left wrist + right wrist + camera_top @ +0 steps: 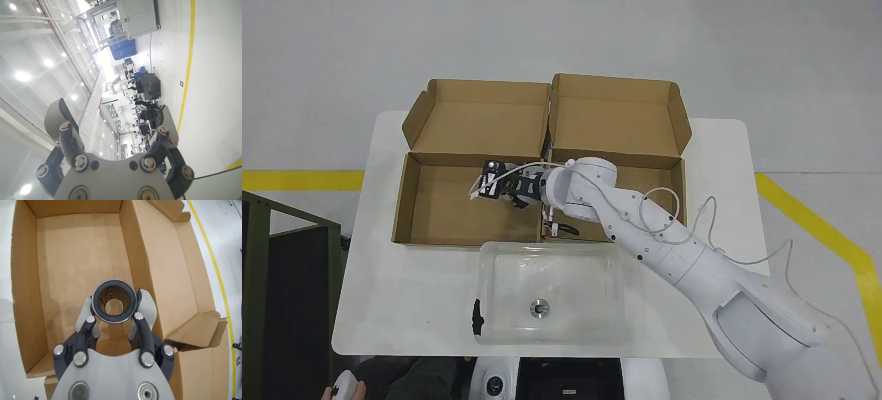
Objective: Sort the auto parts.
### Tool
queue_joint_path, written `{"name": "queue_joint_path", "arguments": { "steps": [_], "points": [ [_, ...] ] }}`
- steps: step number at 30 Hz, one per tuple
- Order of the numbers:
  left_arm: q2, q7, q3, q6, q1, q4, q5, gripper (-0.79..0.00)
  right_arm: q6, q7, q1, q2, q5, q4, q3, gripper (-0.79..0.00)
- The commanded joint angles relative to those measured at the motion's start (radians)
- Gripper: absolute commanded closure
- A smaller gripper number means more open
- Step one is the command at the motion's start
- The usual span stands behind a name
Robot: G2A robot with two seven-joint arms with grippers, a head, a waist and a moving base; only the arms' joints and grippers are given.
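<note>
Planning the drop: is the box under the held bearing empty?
Empty where visible: the box floor is bare around the bearing in the right gripper.

The right arm (672,245) covers much of the right cardboard box (637,175) floor. The round part (539,309) in the clear bin (587,285) and the dark item (477,320) at its rim are too small to identify. The right end effector (115,300) conceals the outer wall of the cylindrical bearing (133,300) and the left cardboard box (75,247) near wall.
</note>
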Motion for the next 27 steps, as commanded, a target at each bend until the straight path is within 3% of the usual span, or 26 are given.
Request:
{"name": "queue_joint_path", "arguments": {
  "steps": [1,3,11,16,23,27],
  "points": [
    [0.000,0.000,0.000,0.000,0.000,0.000,0.000,-0.785,-0.001,-0.004,0.002,-0.005,-0.003,0.018,0.001,-0.040],
    [0.000,0.000,0.000,0.000,0.000,0.000,0.000,-0.785,-0.001,-0.006,0.004,-0.011,-0.005,0.036,0.003,-0.102],
    [0.000,0.000,0.000,0.000,0.000,0.000,0.000,-0.785,-0.018,-0.013,0.008,-0.028,-0.018,0.086,0.014,-0.206],
    [0.000,0.000,0.000,0.000,0.000,0.000,0.000,-0.785,-0.035,-0.005,0.007,-0.036,-0.025,0.100,0.020,-0.366],
    [0.000,0.000,0.000,0.000,0.000,0.000,0.000,-0.785,-0.050,-0.006,0.001,-0.041,-0.037,0.109,0.038,-0.394],
    [0.000,0.000,0.000,0.000,0.000,0.000,0.000,-0.785,-0.059,-0.004,0.002,-0.039,-0.051,0.084,0.055,-0.468]
  ]
}}
